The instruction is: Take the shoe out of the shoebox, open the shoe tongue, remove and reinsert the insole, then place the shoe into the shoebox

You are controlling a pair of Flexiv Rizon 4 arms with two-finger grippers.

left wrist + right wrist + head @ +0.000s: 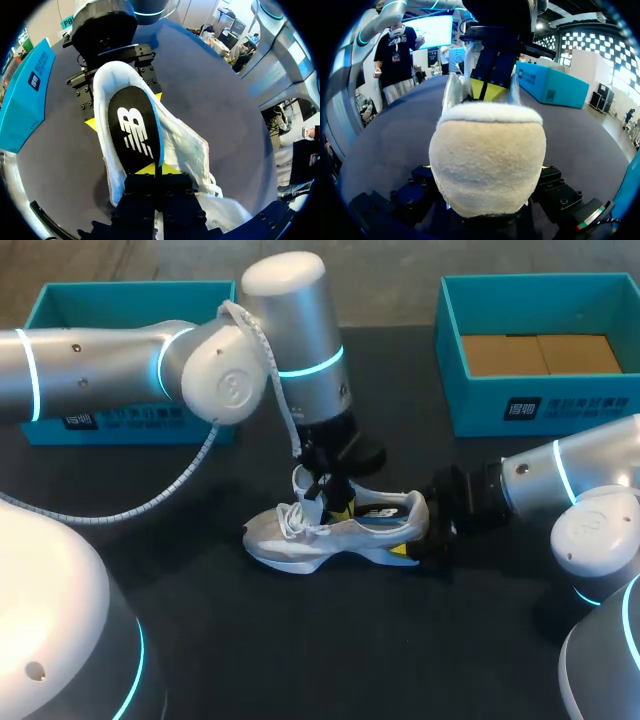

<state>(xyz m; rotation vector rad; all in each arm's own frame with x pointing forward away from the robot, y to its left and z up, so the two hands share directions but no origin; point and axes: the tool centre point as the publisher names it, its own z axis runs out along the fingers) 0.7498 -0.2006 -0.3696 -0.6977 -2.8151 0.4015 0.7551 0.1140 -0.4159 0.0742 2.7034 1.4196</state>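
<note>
White shoe [340, 532] on dark worktop [300, 640]; right claw [422, 538] clamps its heel, left claw [155, 169] pinches the black insole [135, 130]

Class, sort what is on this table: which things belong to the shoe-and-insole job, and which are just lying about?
Job: shoe, insole, left gripper, right gripper, left blue box, right blue box (one is the shoebox; unclear which).
Lying about: brown cardboard in the right blue box.

insole [134, 131]: white logo mark | shoe [340, 532] side: pale panels | shoebox [560, 408] wall: white print, too small to read
</note>
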